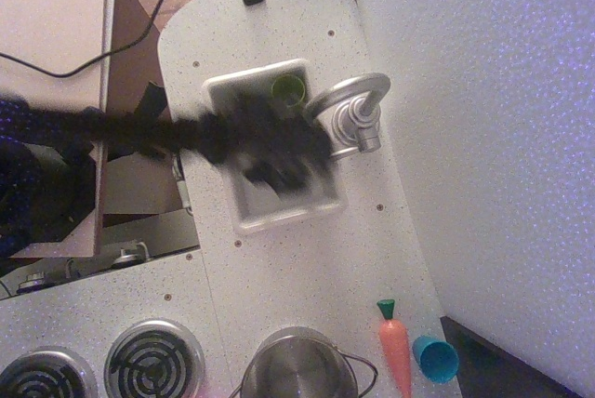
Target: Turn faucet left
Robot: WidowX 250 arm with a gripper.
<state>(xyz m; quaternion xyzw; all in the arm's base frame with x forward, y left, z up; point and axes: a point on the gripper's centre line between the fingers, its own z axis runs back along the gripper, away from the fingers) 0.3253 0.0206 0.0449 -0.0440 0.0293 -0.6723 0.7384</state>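
A: How is the arm lying?

B: It reaches in from the left edge of the view, stretched almost level across the frame, dark and smeared by motion blur. The end effector (279, 161) sits at its far end, above the white sink (244, 222) set into the speckled surface (307, 268).

A: Is the end effector clenched or released?

B: I cannot tell; the blur hides how the jaws stand, and nothing can be made out between them.

A: Where is the faucet?

B: The faucet (353, 114) stands just beside the end effector, to its right and a little toward the top of the frame, at the sink's edge. Its arched spout curves back over the basin toward the end effector. Whether the two touch is unclear in the blur.

A: Anything else close by?

B: A green cup (288, 89) sits in the sink just above the end effector. Well below it, near the bottom edge, are a steel pot (299, 365), a toy carrot (394, 344) and a small blue cup (435, 358).
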